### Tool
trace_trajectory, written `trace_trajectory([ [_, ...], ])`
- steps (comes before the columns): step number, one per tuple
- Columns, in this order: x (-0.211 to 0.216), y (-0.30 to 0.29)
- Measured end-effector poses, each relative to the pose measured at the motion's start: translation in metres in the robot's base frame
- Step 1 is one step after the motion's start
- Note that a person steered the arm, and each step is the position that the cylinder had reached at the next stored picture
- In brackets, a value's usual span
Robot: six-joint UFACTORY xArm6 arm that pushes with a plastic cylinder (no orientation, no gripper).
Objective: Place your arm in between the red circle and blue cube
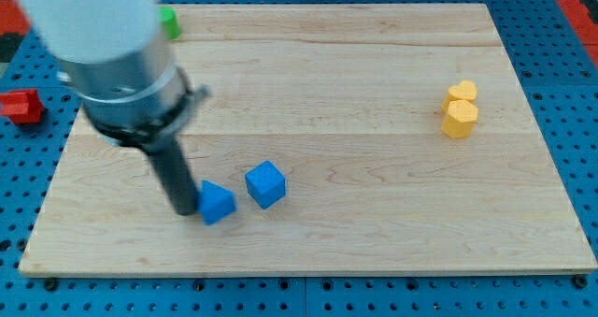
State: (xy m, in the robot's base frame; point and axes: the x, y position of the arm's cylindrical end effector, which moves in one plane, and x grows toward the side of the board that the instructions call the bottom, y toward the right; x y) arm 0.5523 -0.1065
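Observation:
My tip [185,210] rests on the wooden board [374,214] at the lower left. It touches the left side of a blue block [218,203] of unclear, wedge-like shape. A blue cube [265,183] sits just right of that block, a small gap apart. A red block [21,105] lies off the board at the view's left edge, on the blue pegboard; its shape is not clear. The tip is far to the right of and below the red block, and left of both blue blocks.
Two yellow blocks [461,92] [460,119] touch each other at the board's right side. A green block [169,22] sits at the board's top left, partly hidden behind my arm's grey body [112,55].

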Motion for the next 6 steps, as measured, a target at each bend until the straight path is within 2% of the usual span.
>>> trace_trajectory([
  [2,0.003,0.017],
  [3,-0.002,0.044],
  [4,-0.017,-0.024],
  [5,-0.071,0.006],
  [6,-0.102,0.098],
])
